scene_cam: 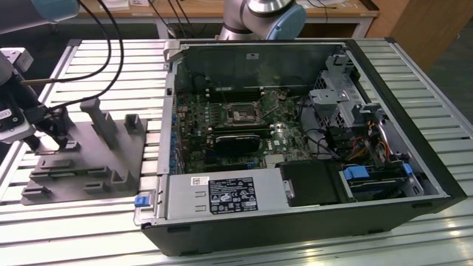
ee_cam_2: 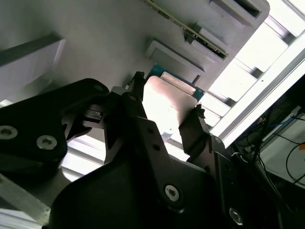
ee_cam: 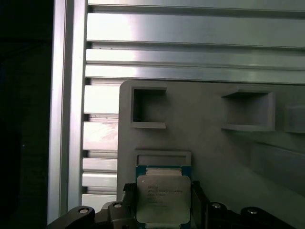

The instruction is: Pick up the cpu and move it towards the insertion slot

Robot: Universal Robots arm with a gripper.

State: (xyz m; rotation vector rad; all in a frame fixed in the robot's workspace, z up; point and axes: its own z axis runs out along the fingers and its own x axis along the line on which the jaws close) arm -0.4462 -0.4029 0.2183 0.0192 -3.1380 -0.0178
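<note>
First wrist view: gripper (ee_cam: 163, 194) clasps cpu (ee_cam: 163, 202) over fixture (ee_cam: 214, 157).

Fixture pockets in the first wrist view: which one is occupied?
None: the pocket at the gripper is empty, the chip lifted out of it and clamped by the gripper. The two square pockets beyond it are empty.

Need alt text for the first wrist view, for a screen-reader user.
The cpu, silvery top facing the camera, sits between the fingers of the gripper, which press against two opposite edges. Beyond it is a grey fixture plate with square recesses, resting on a slatted metal table.
</note>
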